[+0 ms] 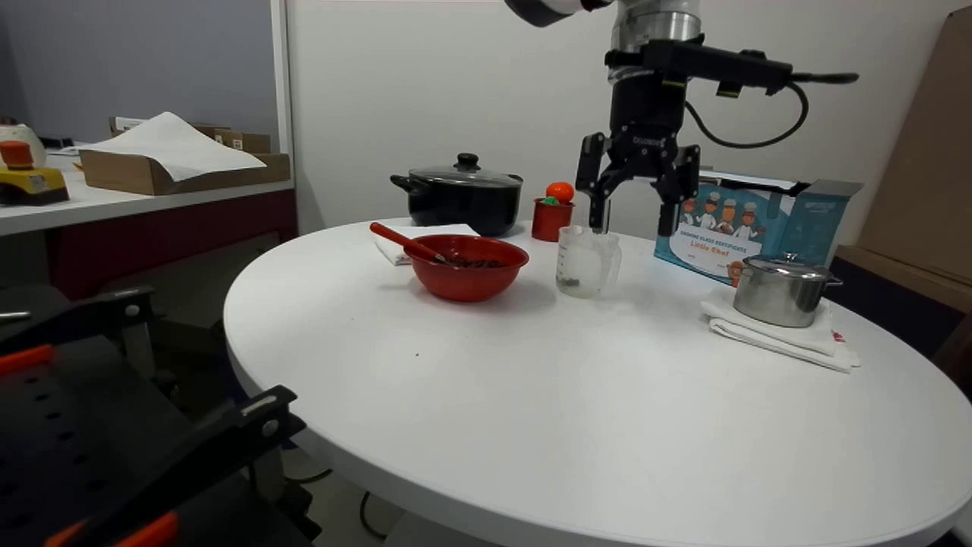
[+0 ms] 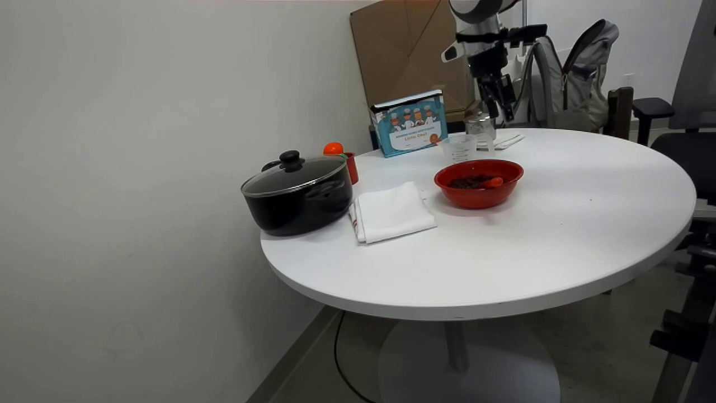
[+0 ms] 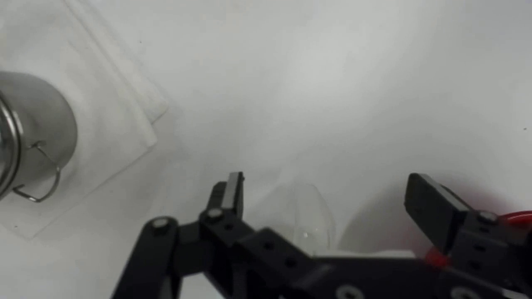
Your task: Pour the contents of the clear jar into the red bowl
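Observation:
The clear jar (image 1: 575, 258) is a transparent measuring cup with a handle, upright on the table, with a little dark matter at its bottom. It also shows in an exterior view (image 2: 460, 149) and, blurred, in the wrist view (image 3: 309, 220). The red bowl (image 1: 465, 279) stands beside it with dark contents and a red utensil; it shows in an exterior view (image 2: 478, 197) and at the wrist view's edge (image 3: 519, 216). My gripper (image 1: 634, 219) is open and empty above the jar (image 3: 326, 182). One fingertip overlaps the jar's rim in an exterior view; I cannot tell whether they touch.
A black lidded pot (image 1: 465, 205) and a small red canister (image 1: 550, 222) stand behind the bowl. A blue box (image 1: 706, 232) stands behind the gripper. A steel pot (image 1: 778, 296) sits on a folded cloth (image 1: 805, 346). Another white cloth (image 2: 394, 212) lies near the bowl.

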### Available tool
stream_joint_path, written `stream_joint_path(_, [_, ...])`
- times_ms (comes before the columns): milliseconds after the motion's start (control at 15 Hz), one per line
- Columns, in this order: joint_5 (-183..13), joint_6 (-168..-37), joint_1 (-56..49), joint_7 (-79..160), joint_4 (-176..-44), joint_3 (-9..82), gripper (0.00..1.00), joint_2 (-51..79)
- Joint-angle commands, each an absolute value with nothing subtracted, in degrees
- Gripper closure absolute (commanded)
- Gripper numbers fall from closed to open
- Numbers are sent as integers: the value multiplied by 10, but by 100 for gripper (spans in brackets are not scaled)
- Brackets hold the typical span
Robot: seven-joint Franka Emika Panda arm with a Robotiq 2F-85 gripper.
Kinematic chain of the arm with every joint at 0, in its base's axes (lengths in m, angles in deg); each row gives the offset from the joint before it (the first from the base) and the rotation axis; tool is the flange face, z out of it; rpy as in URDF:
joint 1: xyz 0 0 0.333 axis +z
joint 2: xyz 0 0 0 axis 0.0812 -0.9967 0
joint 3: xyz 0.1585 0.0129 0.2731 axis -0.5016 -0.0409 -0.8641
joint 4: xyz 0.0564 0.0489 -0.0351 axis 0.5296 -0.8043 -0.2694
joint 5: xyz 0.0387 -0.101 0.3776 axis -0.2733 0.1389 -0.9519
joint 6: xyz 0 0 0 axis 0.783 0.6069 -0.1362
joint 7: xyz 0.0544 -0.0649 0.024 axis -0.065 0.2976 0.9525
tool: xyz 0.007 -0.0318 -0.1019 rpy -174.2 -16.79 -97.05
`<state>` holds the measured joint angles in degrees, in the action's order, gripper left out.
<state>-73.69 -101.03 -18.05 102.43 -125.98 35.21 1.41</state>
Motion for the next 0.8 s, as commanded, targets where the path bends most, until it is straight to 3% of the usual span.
stream_joint_path(0, [-738,-964,-182,1073,-1314,350,0,101])
stream_joint_path(733, [-757,-916,-96,759,-1437,343,0,276])
